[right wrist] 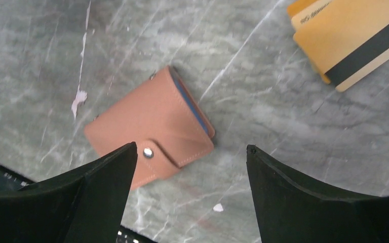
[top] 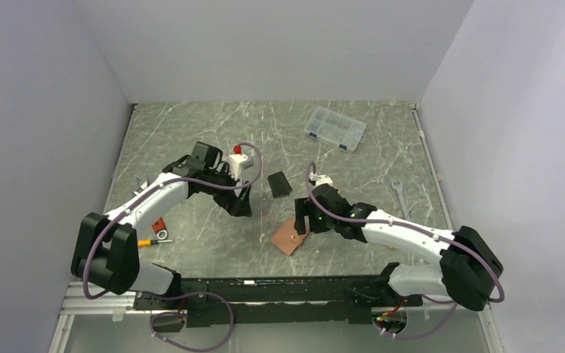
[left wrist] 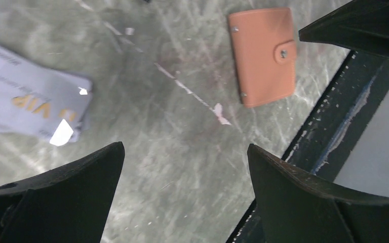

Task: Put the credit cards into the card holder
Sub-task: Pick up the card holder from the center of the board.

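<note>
Top view: a grey-green marbled table (top: 191,132) sits between pale walls, with both arms reaching toward its middle. The tan card holder (top: 290,237) lies at lower centre, just below and left of the right hand (top: 303,220), which is the nearer one. The left hand (top: 239,206) hangs further off, up and to the left. A small black rectangle (top: 279,184) lies between the two hands. The cards are too small to pick out here.

Left wrist view: the left hand (left wrist: 182,152) is spread wide and empty over bare table. A pale silver-grey card (left wrist: 28,104) lies at the left edge. The card holder (left wrist: 263,55) is at upper right, well apart from the card.

Right wrist view: the right hand (right wrist: 191,149) is wide open and grips nothing. The card holder (right wrist: 149,134) lies left of centre, snapped shut, with its long axis tilted from lower left to upper right. Its stud sits just beside the left fingertip (right wrist: 124,154). Orange-gold credit cards (right wrist: 349,38) with a black stripe are stacked at upper right, apart from the holder. The holder probably needs opening first.
</note>
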